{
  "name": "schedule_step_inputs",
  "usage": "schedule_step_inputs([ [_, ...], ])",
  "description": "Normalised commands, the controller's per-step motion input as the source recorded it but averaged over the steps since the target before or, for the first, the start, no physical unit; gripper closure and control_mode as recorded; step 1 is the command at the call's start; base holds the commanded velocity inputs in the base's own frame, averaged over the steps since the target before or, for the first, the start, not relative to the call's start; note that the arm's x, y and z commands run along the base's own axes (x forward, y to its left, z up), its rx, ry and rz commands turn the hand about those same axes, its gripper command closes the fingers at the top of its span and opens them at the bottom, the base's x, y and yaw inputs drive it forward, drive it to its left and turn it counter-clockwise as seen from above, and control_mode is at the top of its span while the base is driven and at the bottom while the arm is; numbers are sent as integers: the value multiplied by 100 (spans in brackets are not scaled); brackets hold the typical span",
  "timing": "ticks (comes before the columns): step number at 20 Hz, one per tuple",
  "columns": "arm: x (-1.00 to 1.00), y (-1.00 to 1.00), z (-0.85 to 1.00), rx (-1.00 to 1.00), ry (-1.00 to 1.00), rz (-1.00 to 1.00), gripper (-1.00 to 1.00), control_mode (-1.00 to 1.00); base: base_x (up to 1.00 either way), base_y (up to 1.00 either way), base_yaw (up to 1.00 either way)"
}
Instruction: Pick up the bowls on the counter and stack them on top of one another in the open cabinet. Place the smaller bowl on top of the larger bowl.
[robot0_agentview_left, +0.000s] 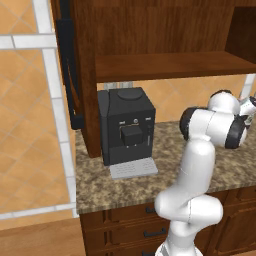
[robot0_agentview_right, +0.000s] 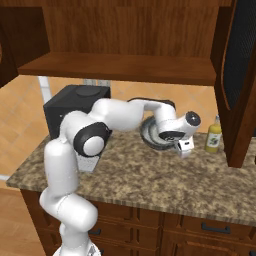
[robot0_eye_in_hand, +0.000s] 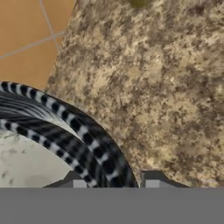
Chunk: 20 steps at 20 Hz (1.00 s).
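The open cabinet (robot0_agentview_right: 120, 67) had nothing on its shelf, but the bowls were already nested. On the counter (robot0_agentview_right: 150, 175), beside the coffee machine (robot0_agentview_left: 125, 125) and the yellow bottle (robot0_agentview_right: 214, 135), sat the smaller bowl (robot0_eye_in_hand: 26, 162). The gripper (robot0_eye_in_hand: 113, 183) straddled its rim, fingers apart; lifting both bowls into the cabinet remained.

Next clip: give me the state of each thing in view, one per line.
open cabinet: doors swung open.
larger bowl: upright on the counter, not in the cabinet.
smaller bowl: upright, apparently nested in the larger bowl.
gripper: low at the bowls, jaws open astride their rims.
yellow bottle: upright on the counter.
coffee machine: upright, nothing under its spout.
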Motion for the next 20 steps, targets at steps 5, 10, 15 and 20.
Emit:
schedule_step_inputs([
  [5, -63, 17, 96, 0, -2, 0, 100, -100, 0, 0, 0],
  [10, -61, 45, 91, 0, -8, -1, 100, -100, 0, 0, 0],
  [15, -79, 42, 69, 0, -14, -6, 100, -100, 0, 0, 0],
  [20, -84, 47, 76, 0, -14, -12, 100, -100, 0, 0, 0],
])
